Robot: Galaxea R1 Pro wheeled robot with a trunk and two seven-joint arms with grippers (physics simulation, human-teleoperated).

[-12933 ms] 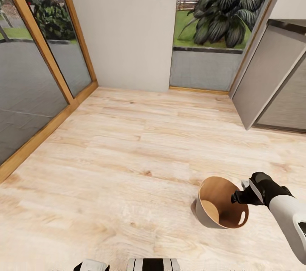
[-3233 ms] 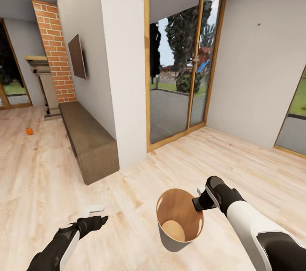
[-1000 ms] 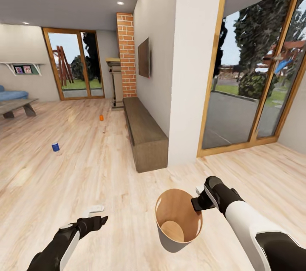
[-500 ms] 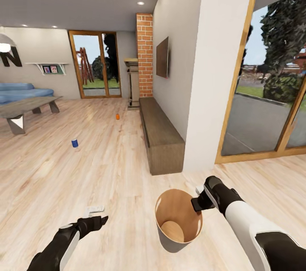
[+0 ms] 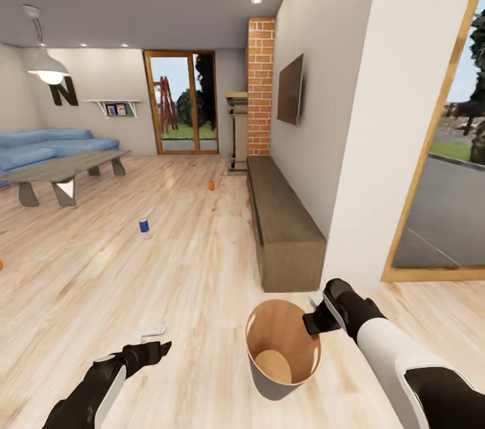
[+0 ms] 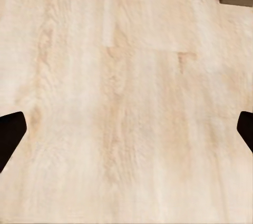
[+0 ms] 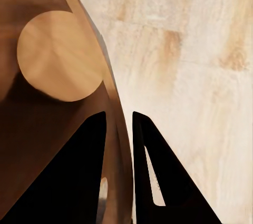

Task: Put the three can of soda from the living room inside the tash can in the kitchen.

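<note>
Nearest, the right gripper (image 5: 315, 321) has its jaws clenched on the rim of the trash can (image 5: 283, 347), one finger inside the wall and one outside, as the right wrist view shows (image 7: 118, 171). The bin hangs empty, its brown bottom bare. The left gripper (image 5: 156, 341) hovers over the wood floor (image 5: 168, 267) with jaws released and wide apart, holding nothing.

Beyond the bin, a long dark low cabinet (image 5: 279, 230) runs along the wall under the TV (image 5: 292, 89). Out on the floor stands the dark blue soda can (image 5: 143, 225), and further off an orange soda can (image 5: 211, 185) near the far end of the cabinet. A sliver of orange at the view's left edge (image 5: 1, 265) may be the third can; too little shows to tell. The coffee table (image 5: 64, 170) and blue sofa (image 5: 47, 146) lie beyond.

The step in hand looks like carrying the bin toward the cans. Next, the base likely needs to roll toward the blue can, the closest, so the free left arm can reach it
</note>
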